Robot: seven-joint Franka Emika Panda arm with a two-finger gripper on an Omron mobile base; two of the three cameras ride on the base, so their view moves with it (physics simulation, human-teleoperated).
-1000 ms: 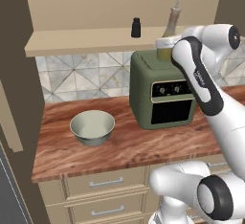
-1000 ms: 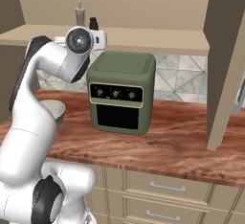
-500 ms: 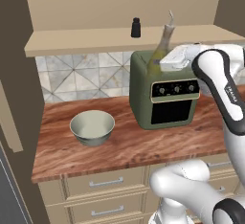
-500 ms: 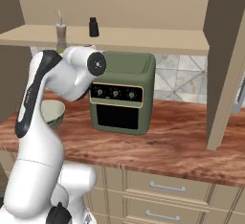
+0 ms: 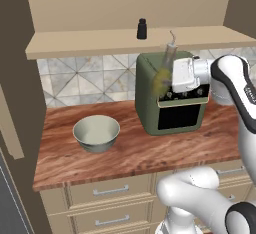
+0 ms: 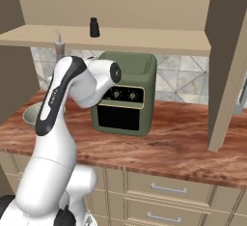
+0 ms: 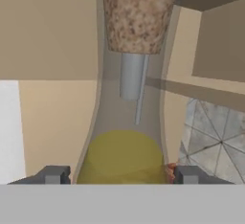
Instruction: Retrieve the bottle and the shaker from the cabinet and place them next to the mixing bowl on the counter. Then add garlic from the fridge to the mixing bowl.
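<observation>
Glass, clear and tapering, makes up the bottle [image 7: 125,122]: a wide base with yellow liquid pooled in it, a slim neck, and a speckled cork stopper at the top with a thin grey tube running down inside. In the hand view it stands between the two dark fingertips [image 7: 53,174], which sit on either side of its base, so the gripper [image 5: 165,75] is clamped on the bottle. In the left base view the bottle [image 5: 166,68] is held in the air in front of the upper left corner of the olive-green toaster oven [image 5: 172,98], tilted slightly, above the bench [image 5: 125,153].

A small dark shaker [image 5: 142,28], squat and cylindrical, stands upright on the tan cabinet shelf [image 5: 90,40], above and to the left of the oven. The same shaker [image 6: 94,27] shows on the shelf in the right base view.

On the bench, well left of the oven, sits the mixing bowl [image 5: 97,133], a round, smooth, pale grey-green bowl with a rounded rim.

The bench top is glossy reddish-brown wood grain. Beneath it are cream drawers [image 5: 110,192] with slim metal pulls. Behind it the backsplash [image 5: 90,80] is tiled in grey and beige diamond patterns. The cabinet walls are plain matte tan.
</observation>
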